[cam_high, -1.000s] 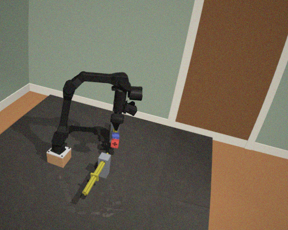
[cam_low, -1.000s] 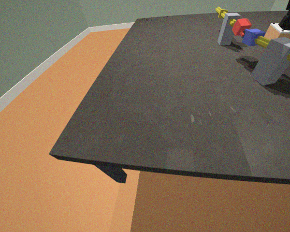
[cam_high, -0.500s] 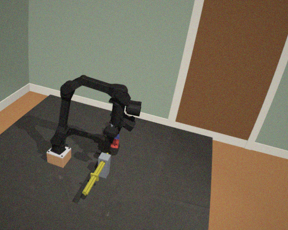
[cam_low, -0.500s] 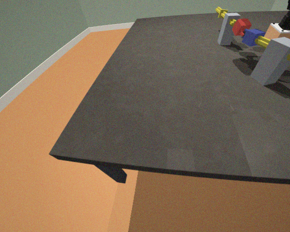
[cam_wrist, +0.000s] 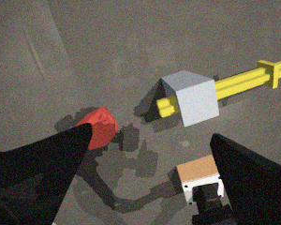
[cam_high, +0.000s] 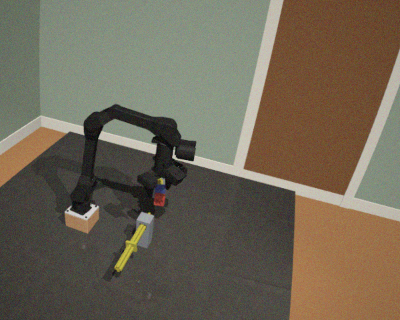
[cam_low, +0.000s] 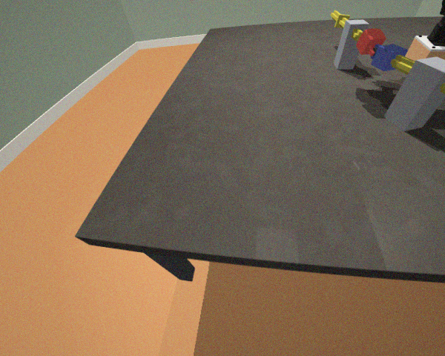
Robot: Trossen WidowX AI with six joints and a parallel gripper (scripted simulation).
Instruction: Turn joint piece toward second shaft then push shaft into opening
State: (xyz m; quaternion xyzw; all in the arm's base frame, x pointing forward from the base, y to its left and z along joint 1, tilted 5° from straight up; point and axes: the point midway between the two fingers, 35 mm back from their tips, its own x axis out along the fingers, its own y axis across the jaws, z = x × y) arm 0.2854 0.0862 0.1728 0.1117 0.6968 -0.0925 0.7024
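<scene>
The red joint piece [cam_high: 159, 199] [cam_low: 371, 41] [cam_wrist: 103, 128] sits beyond the blue hinge part [cam_high: 160, 189] [cam_low: 388, 56] on the fixed yellow shaft [cam_low: 403, 64], held by a grey block [cam_low: 418, 92]. The second yellow shaft [cam_high: 138, 234] [cam_wrist: 244, 84], with a square collar [cam_high: 131, 245] [cam_wrist: 273, 75], passes through the other grey block [cam_high: 145, 219] [cam_low: 345, 47] [cam_wrist: 198, 103]. In the wrist view a gap separates its tip from the red piece. The opening's exact direction cannot be told. My gripper [cam_high: 161, 181] [cam_wrist: 153, 134] is open and empty above; one finger partly hides the red piece in the wrist view.
The arm's base block [cam_high: 77, 222] [cam_wrist: 197, 170] stands to the left of the second shaft's block in the top view. The black table top [cam_high: 227, 248] [cam_low: 234, 153] bears both shaft blocks. The arm arches over from its base to above the fixed shaft.
</scene>
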